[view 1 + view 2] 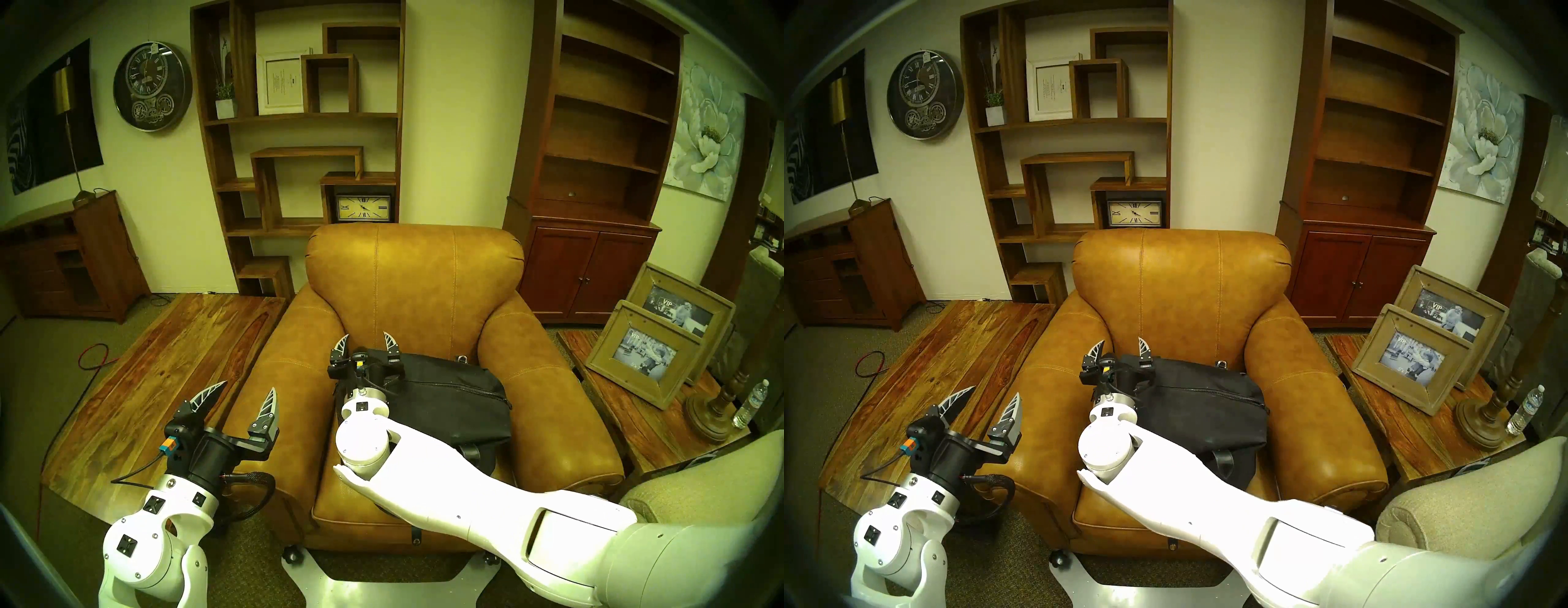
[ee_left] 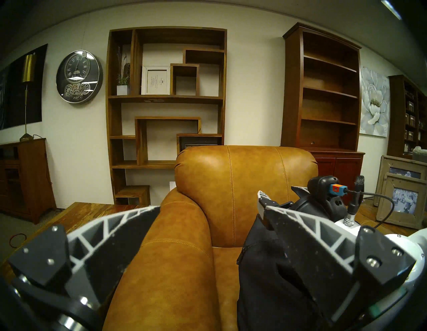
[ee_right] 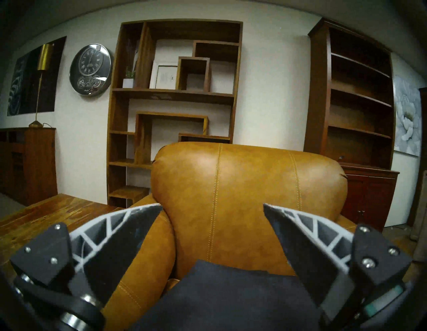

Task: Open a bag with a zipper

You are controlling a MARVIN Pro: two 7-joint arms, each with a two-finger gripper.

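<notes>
The right gripper (image 1: 367,341) stood with its ribbed, claw-shaped fingers (image 3: 129,233) spread wide and nothing between them, pointing level toward the backrest above the left end of the bag (image 1: 449,399). The left gripper (image 1: 244,398) was likewise fully spread and empty, positioned outside the left armrest of the armchair (image 1: 407,271), well apart from the bag.

The bag, a soft black canvas holdall, lay across the rear of the seat cushion, reaching from the left side of the seat to the right armrest. The zipper (image 1: 462,386) ran along its top as a fine toothed line and appeared closed; the pull could not be made out. A black loop handle (image 1: 1223,460) hung over the bag's front face.

The armchair was tan leather with stitched seams and rounded armrests. A plank-topped wooden table (image 1: 169,373) stood to its left on carpet. Behind it, a stepped open wooden shelf unit (image 1: 297,140) and a reddish bookcase (image 1: 594,170) stood against a pale wall, with a round wall clock (image 1: 152,88) at left.
</notes>
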